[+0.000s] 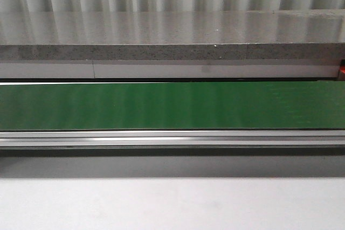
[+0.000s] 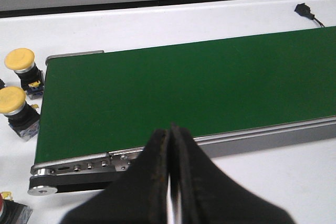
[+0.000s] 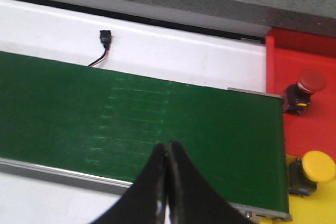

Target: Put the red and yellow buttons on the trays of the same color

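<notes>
Left end effector [image 2: 169,182] closed, empty | right end effector [image 3: 167,182] closed, empty | green belt [image 1: 172,106] bare edge-to-edge

So at one end of the green belt there are two yellow mushroom-head buttons, one [image 2: 20,59] just past the other [image 2: 11,99], both upright on black bases on the white counter. A red button [image 2: 2,203] barely peeks in nearby, mostly cut off. At the other end, one red button [image 3: 311,81] sits upright on the red tray [image 3: 304,124], and a yellow button [image 3: 318,166] sits on the yellow tray [image 3: 315,208], only a sliver of which shows.
</notes>
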Motion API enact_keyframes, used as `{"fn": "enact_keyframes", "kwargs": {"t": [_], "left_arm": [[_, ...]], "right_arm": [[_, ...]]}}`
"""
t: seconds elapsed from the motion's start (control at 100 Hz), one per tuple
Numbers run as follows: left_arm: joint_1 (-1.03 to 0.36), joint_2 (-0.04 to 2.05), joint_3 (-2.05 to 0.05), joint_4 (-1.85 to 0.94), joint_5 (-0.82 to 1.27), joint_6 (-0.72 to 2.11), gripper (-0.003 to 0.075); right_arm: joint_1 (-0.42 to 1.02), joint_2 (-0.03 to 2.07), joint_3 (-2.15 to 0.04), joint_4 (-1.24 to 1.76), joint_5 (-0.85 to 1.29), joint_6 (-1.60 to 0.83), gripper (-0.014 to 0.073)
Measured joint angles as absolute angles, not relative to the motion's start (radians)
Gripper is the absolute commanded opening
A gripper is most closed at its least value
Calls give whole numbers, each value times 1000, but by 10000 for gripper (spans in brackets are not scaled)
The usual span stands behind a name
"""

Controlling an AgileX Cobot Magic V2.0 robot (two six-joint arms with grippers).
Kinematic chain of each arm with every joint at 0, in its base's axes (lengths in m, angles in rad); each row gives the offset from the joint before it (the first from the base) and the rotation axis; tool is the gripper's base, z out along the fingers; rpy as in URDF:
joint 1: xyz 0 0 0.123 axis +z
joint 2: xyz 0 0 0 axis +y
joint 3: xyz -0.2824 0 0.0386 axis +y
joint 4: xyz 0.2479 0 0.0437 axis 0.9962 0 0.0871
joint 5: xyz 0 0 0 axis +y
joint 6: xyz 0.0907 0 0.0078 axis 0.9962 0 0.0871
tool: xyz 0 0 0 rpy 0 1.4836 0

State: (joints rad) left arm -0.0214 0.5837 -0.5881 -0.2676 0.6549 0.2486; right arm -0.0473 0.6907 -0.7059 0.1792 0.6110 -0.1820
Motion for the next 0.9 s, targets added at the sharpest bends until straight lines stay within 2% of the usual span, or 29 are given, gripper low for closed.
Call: {"fn": "enact_keyframes", "kwargs": {"t": [0.15, 0.5, 0.9], "left_arm": [[-21, 584, -588, -268, 655, 249, -20], [-21, 584, -588, -268, 655, 249, -20], [-21, 584, -588, -268, 655, 249, -20]], "right_arm": [[-47, 549, -618, 84, 577, -65, -65], [-47, 250, -459, 29, 565, -37, -67], [-47, 214, -455, 29, 565, -37, -67]]}}
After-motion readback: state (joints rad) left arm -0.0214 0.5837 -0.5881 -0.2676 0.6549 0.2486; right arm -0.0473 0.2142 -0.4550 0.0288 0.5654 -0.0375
